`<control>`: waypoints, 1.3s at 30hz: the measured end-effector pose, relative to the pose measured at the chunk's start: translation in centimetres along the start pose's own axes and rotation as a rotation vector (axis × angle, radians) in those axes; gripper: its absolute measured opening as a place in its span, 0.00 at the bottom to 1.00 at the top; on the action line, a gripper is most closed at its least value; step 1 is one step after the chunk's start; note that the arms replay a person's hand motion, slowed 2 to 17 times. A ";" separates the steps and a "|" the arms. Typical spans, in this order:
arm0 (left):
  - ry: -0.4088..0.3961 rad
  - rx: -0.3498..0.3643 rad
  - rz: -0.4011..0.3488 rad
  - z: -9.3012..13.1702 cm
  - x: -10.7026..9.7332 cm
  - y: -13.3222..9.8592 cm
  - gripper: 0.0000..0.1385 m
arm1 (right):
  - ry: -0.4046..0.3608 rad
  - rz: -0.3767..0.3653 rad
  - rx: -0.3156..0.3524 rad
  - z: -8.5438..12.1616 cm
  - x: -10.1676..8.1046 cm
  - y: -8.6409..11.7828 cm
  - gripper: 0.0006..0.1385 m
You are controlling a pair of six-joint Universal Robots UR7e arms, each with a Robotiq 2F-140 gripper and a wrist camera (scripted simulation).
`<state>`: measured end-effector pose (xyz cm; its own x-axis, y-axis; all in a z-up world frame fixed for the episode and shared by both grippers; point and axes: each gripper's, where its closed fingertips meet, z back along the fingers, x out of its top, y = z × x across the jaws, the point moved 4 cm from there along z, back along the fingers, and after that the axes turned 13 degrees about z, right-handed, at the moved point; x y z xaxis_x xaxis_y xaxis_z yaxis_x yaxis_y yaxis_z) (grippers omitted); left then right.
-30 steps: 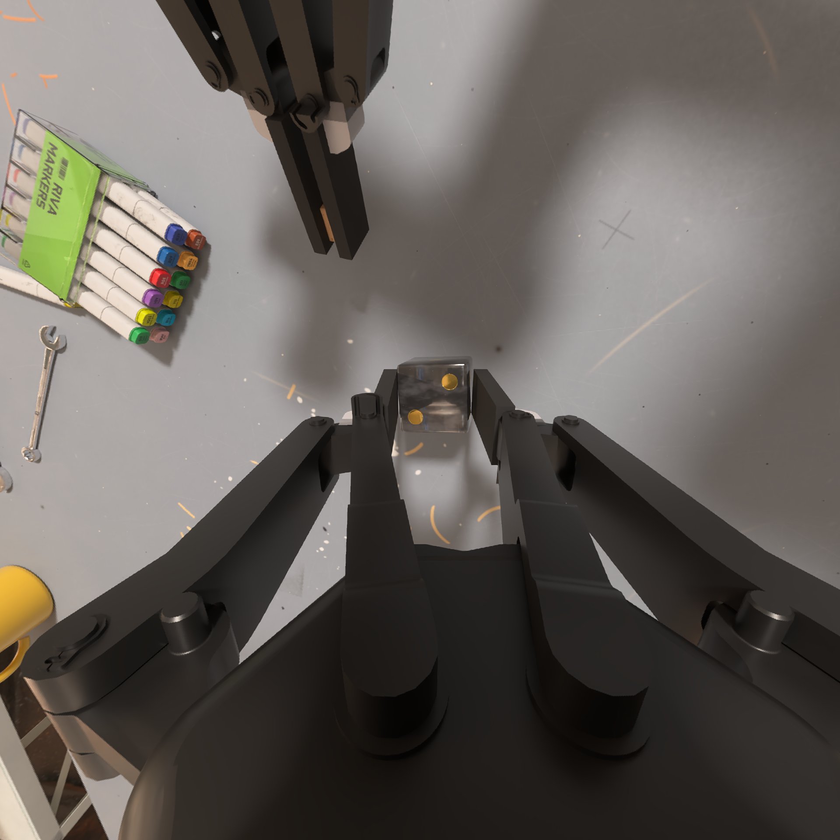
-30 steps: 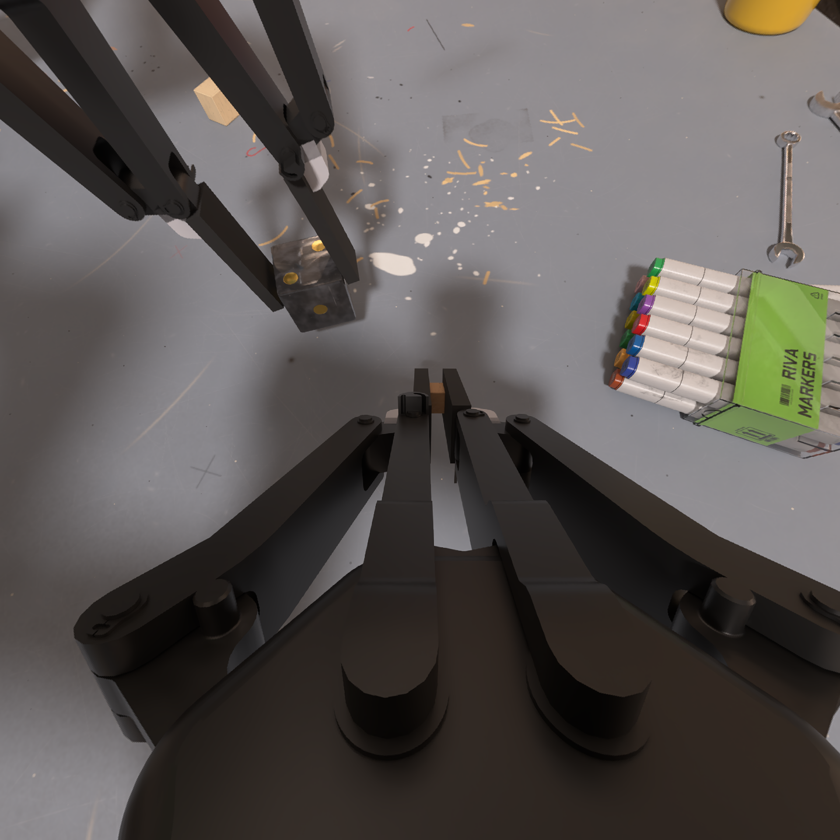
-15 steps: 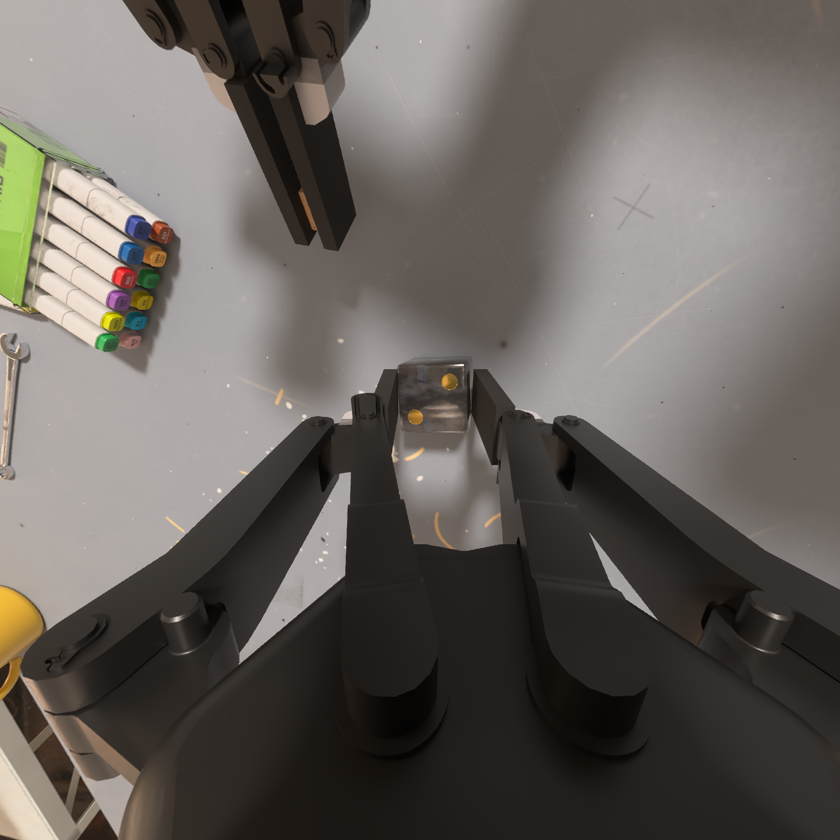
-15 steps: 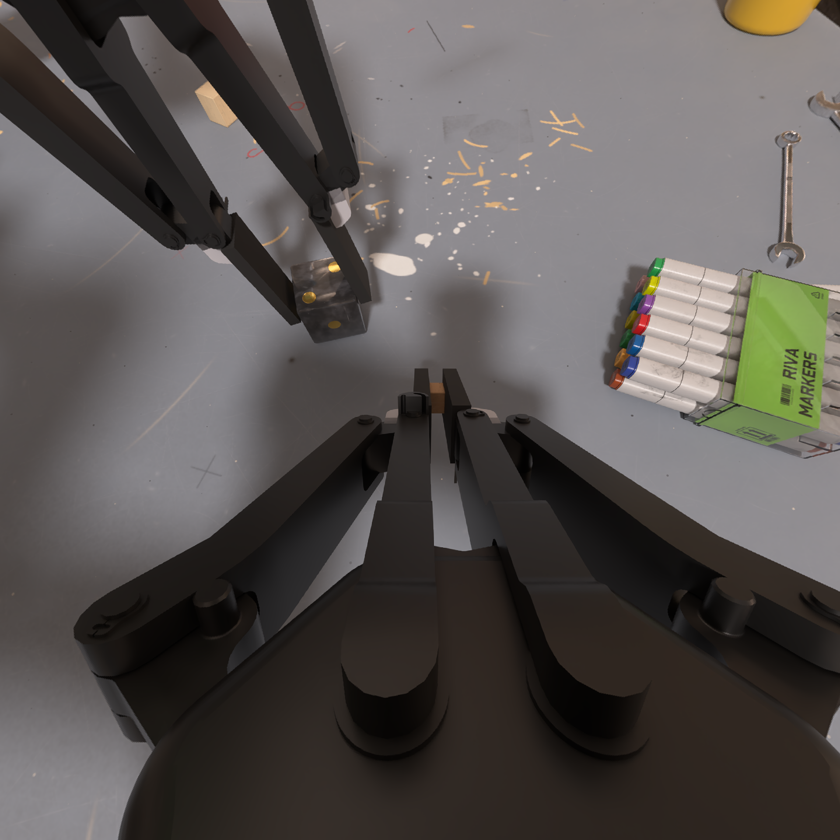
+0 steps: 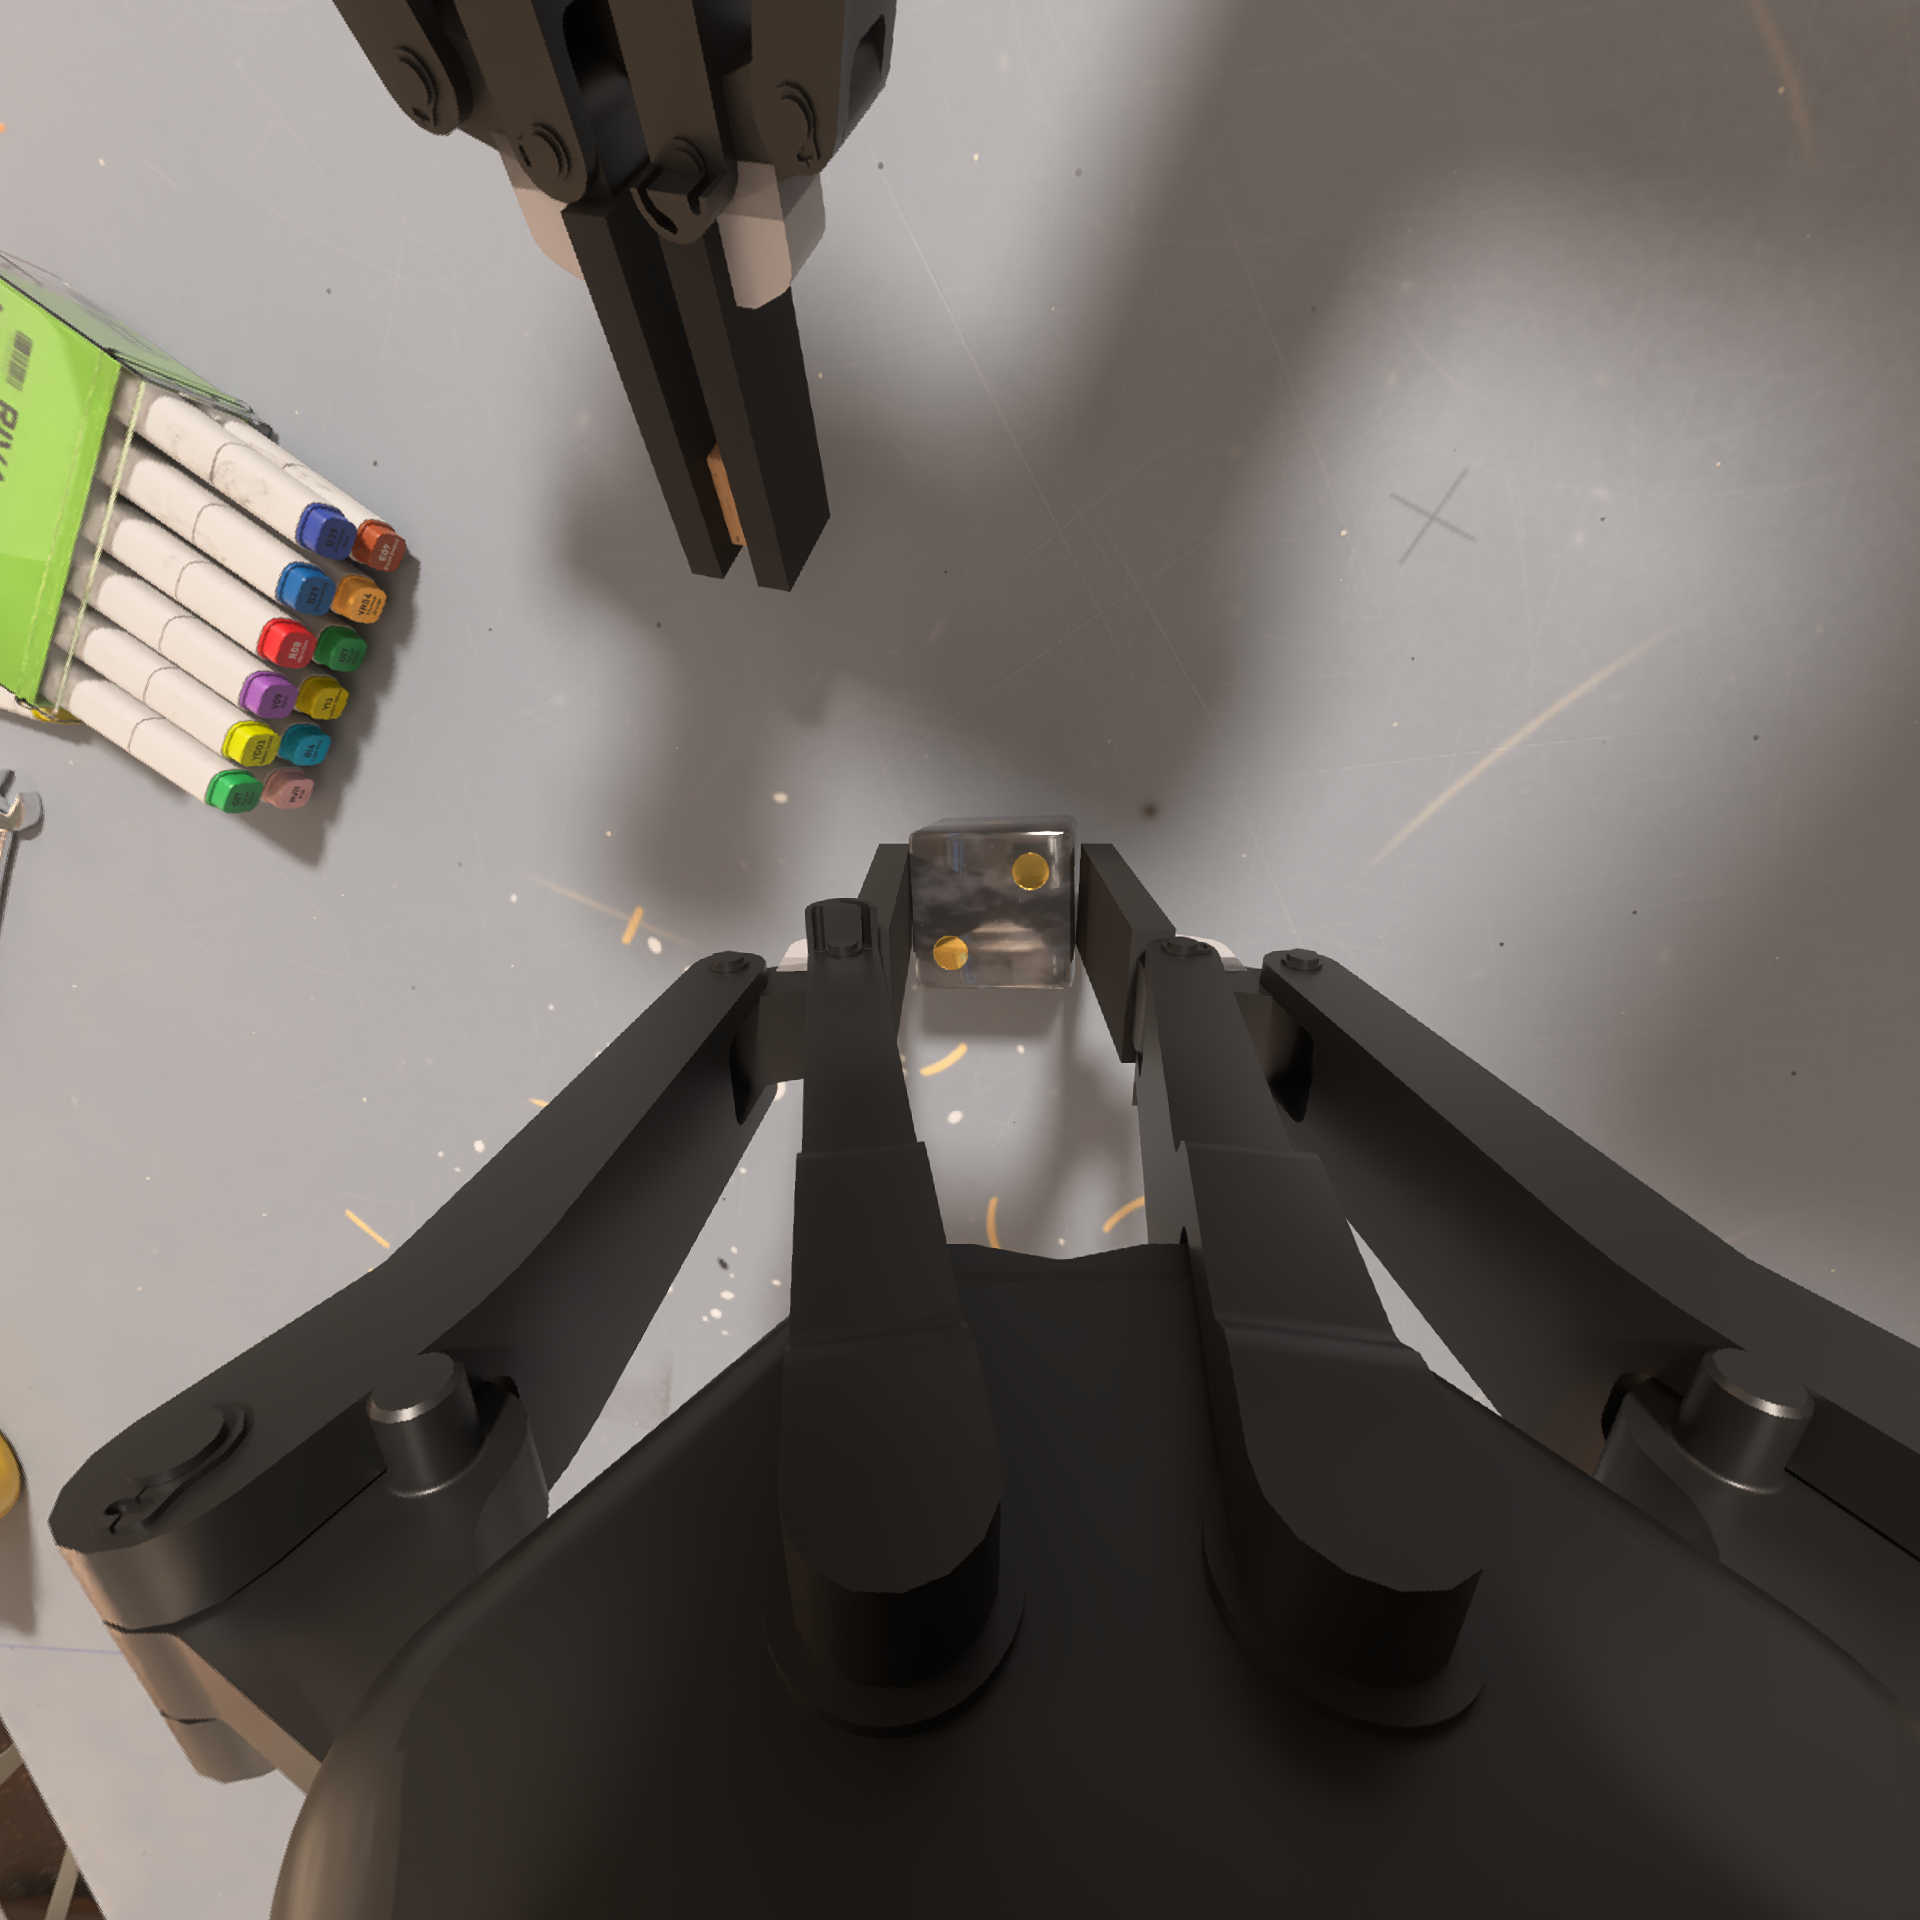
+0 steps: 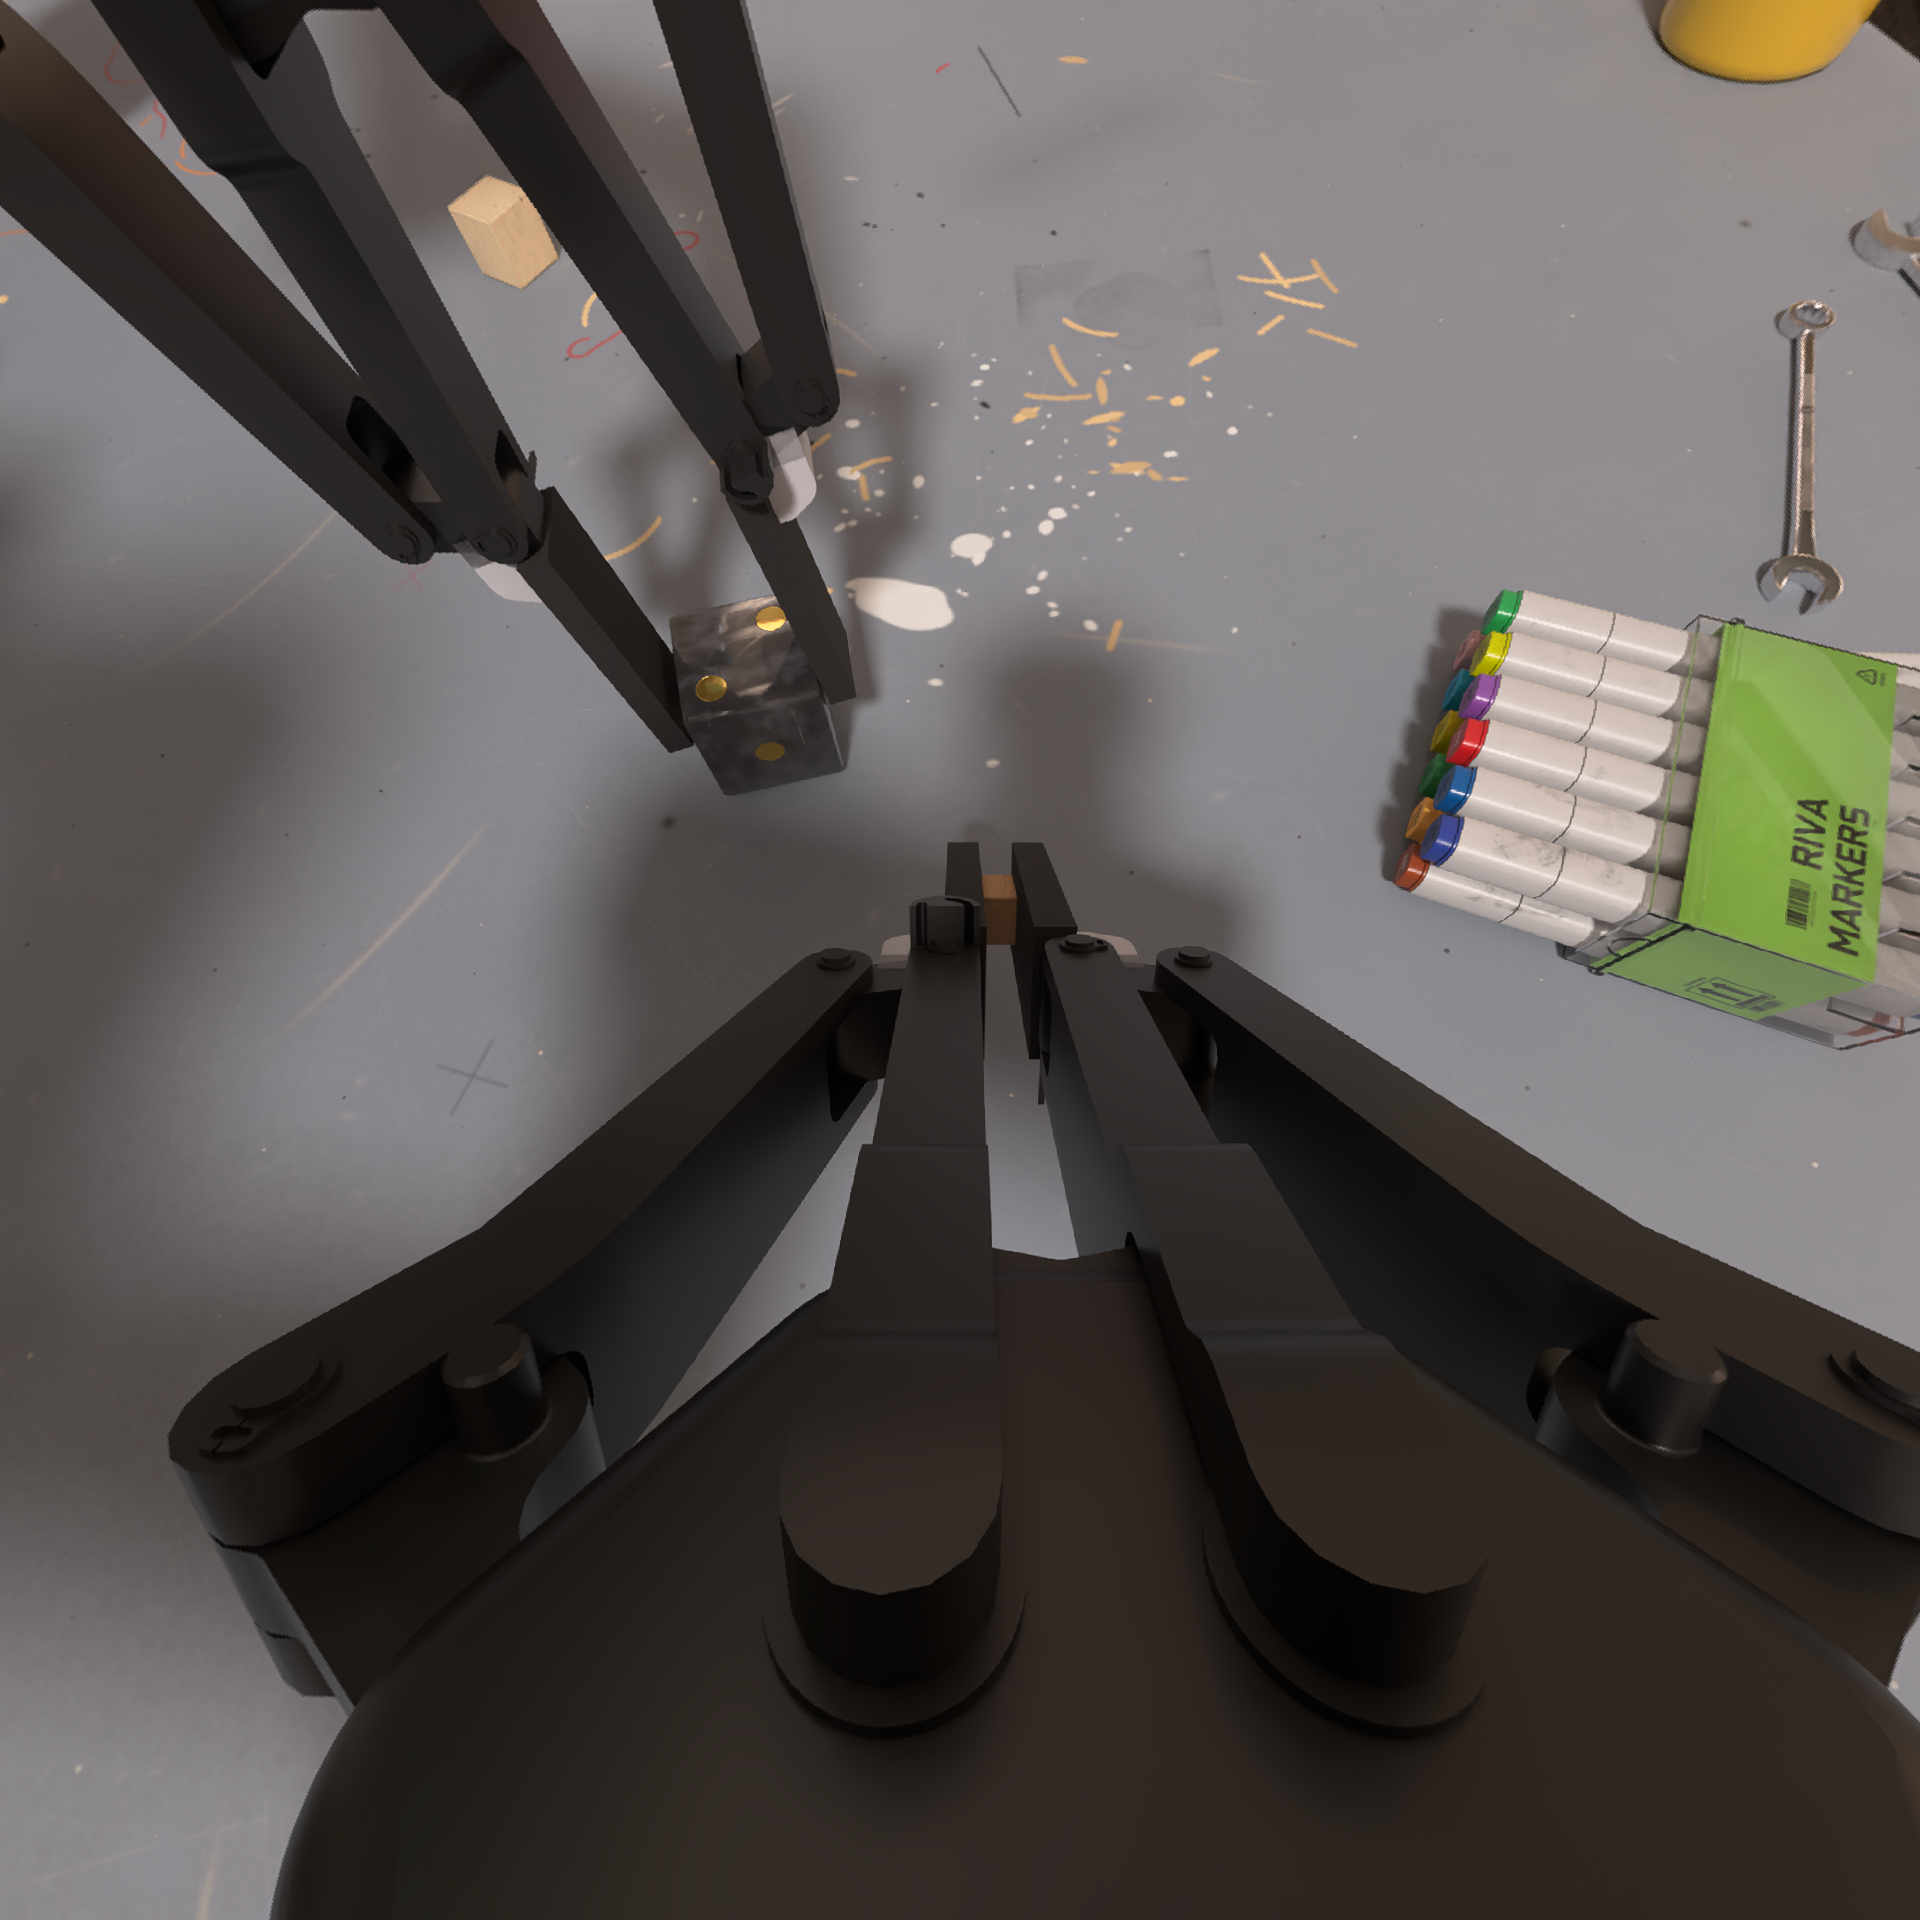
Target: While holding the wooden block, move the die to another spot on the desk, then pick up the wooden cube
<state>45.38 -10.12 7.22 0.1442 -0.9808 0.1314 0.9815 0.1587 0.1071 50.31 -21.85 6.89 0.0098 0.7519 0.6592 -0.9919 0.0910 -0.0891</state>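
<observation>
Only the right wrist view shows the wooden cube [image 6: 503, 230] lying far back on the table [image 6: 1195, 727]. The left gripper [image 5: 992, 902] fingers clamp the die [image 5: 989, 902], now lower than a second ago, near the table. The right gripper [image 6: 997, 883] fingers pinch the wooden block [image 6: 998, 902].

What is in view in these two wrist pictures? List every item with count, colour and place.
die: 1, dark marbled with gold pips, between the left gripper's fingers
wooden block: 1, brown, small, pinched in the right gripper
wooden cube: 1, pale, on the desk behind the left gripper
marker pack: 1, green sleeve, white barrels, coloured caps, lying flat
wrench: 1 whole, silver, beyond the markers; part of another at the edge
mug: 1, yellow, far corner
desk: grey, paint-flecked
left gripper: black
right gripper: black
</observation>
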 end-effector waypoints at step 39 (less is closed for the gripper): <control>-0.124 0.156 0.080 6.6 -3.4 -0.5 0.41 | 0.003 -0.005 -0.001 0.0 0.0 0.0 0.06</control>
<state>43.55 -6.08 13.17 0.1950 -0.9443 0.2651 0.9348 0.2607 0.2412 50.32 -21.92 6.89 0.0152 0.7532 0.6576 -0.9917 0.0953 -0.0863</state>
